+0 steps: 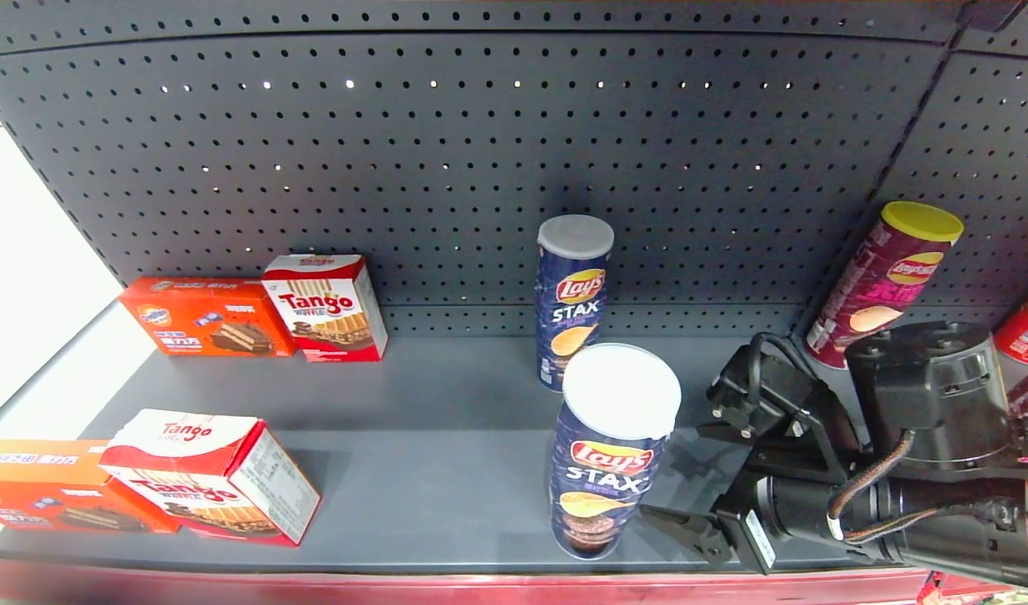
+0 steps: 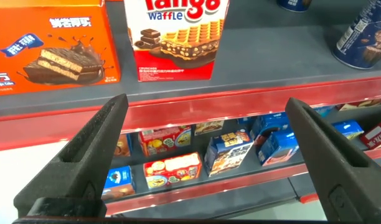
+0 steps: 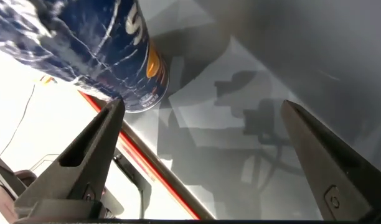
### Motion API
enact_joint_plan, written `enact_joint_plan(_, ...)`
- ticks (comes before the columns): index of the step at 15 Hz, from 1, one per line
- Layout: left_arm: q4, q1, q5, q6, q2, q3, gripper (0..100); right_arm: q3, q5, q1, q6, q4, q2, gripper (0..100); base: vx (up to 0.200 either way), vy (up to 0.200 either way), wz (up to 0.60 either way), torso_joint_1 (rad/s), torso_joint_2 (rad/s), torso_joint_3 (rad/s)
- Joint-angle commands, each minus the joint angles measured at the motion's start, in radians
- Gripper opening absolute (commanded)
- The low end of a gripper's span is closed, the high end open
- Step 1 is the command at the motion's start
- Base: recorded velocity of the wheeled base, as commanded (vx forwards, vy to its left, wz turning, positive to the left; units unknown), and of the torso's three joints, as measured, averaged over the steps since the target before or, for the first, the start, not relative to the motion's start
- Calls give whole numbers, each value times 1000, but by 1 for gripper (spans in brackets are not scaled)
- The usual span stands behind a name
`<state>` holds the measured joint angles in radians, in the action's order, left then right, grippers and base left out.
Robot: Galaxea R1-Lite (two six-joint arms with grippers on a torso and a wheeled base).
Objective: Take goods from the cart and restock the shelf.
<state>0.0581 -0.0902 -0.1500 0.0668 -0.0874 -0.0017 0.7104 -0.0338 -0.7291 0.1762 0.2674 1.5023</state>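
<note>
Just off the fingertips of the right gripper [image 1: 705, 483], at the front of the grey shelf [image 1: 446, 470], the front blue can [image 1: 613, 458] of chips stands upright with its white lid on. The gripper's fingers are spread wide with nothing between them. Its nearer fingertip [image 1: 661, 517] sits close by the can's base, and I cannot tell whether they touch. In the right wrist view the same can [image 3: 91, 50] stands beyond one finger [image 3: 94, 155] of the gripper [image 3: 203, 149], outside the gap, and bare shelf floor [image 3: 271, 74] lies between the fingers.

Farther from this gripper, toward the perforated back panel [image 1: 446, 168], the rear blue can [image 1: 574, 294] stands upright behind the first. Behind the gripper's arm a purple can [image 1: 888, 281] with a yellow lid stands upright by the back panel, with a red can [image 1: 1026, 336] near it.

Well apart from the right gripper, across the shelf, the back orange box [image 1: 202, 318] and back waffle box [image 1: 329, 309] stand side by side by the panel. Nearer the red front lip [image 1: 396, 584], the front waffle box [image 1: 219, 479] sits tilted against the front orange box [image 1: 51, 496].

The left gripper [image 2: 206, 155] is empty, with its fingers wide apart. It hangs before the red lip [image 2: 240, 102]. Beyond it the front orange box [image 2: 50, 50] and front waffle box [image 2: 175, 37] stand at the shelf's edge, and small packs [image 2: 197, 162] fill a lower shelf seen between its fingers
</note>
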Motion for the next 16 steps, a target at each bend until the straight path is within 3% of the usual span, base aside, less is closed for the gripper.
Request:
enact_joint_plan(1,0,0,0,1,-2,0,100,4,0,1,0,1,18,100,0,0,0,0,0,0)
enact_joint_plan(16,0,1,1,1,-2,0,100,32,-1,11,0,21,50,100,0,0,0,0,0,0)
